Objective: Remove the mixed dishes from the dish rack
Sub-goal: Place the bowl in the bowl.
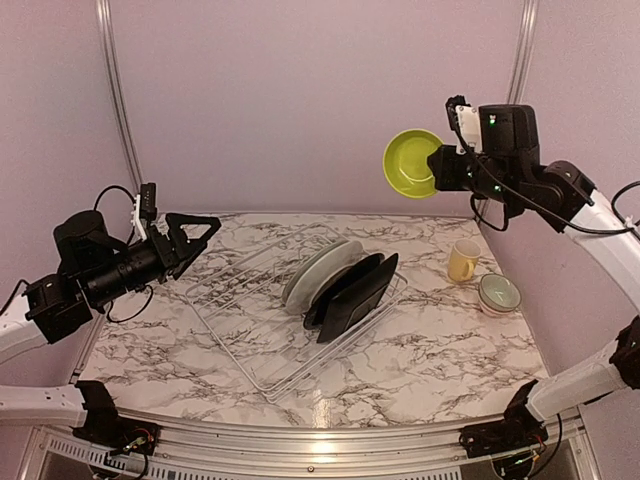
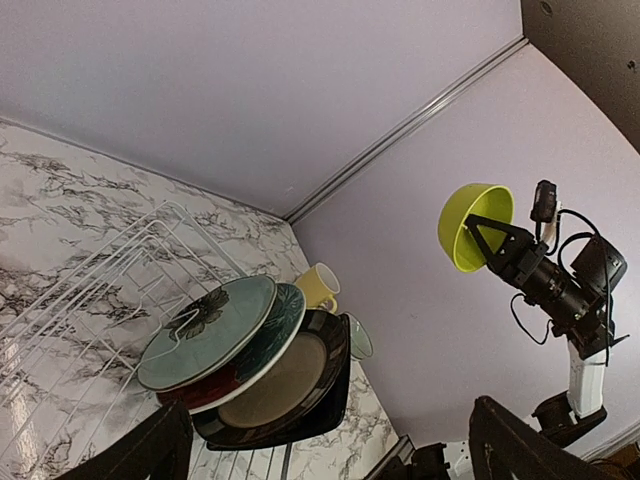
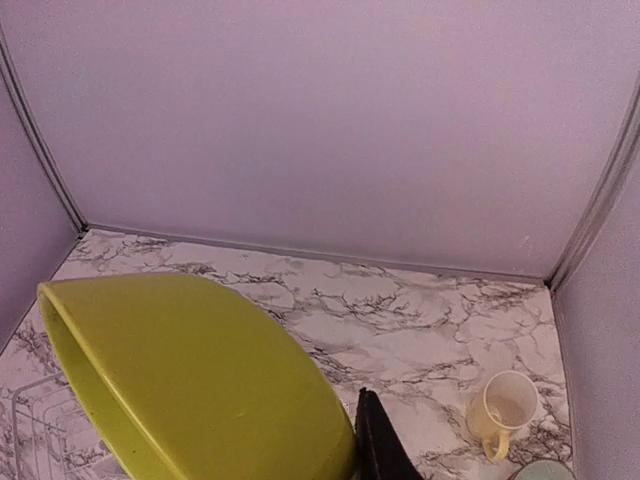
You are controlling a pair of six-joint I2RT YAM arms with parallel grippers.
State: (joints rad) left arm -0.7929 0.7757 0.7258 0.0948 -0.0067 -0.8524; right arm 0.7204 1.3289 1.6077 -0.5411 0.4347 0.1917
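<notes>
The white wire dish rack [image 1: 262, 352] lies mid-table. Round whitish plates [image 1: 318, 270] and black squarish plates [image 1: 354, 291] lean on edge inside it. High above the back right of the table, my right gripper [image 1: 438, 166] is shut on the rim of the lime-green bowl [image 1: 410, 164], which is tipped on its side. The right wrist view shows that bowl [image 3: 200, 385] beside one dark finger [image 3: 378, 446]. My left gripper [image 1: 203, 243] hovers open and empty left of the rack. In its wrist view the plates [image 2: 205, 330] and black plate [image 2: 285, 385] sit ahead.
A pale yellow mug [image 1: 463, 260] stands on the table at the right, near the wall. A pale grey-green bowl [image 1: 499, 293] sits just in front of it. Purple walls close in the back and both sides.
</notes>
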